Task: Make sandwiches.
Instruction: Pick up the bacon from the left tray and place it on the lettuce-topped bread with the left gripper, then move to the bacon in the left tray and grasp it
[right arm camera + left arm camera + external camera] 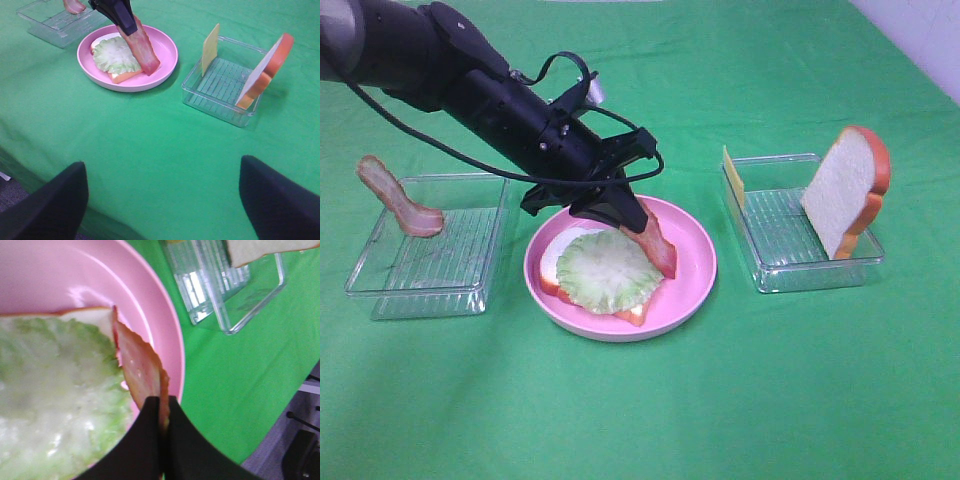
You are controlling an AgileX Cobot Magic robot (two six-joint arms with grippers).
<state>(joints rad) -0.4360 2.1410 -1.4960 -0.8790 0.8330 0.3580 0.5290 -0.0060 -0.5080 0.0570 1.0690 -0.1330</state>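
On the pink plate [695,265] lies a bread slice [552,270] with a green lettuce leaf [608,272] on top. My left gripper [620,216] is shut on one end of a reddish bacon strip [658,246], which hangs tilted with its lower end at the lettuce's right edge. The left wrist view shows the strip [140,365] pinched between the black fingertips [150,430] beside the lettuce [55,390]. My right gripper [162,200] is open and empty over the bare cloth, near the table's front. It is out of the exterior view.
A clear tray [380,290] at the left holds another bacon strip [400,195]. A clear tray [790,275] at the right holds an upright yellow cheese slice [732,178] and a leaning bread slice [847,190]. Green cloth covers the table.
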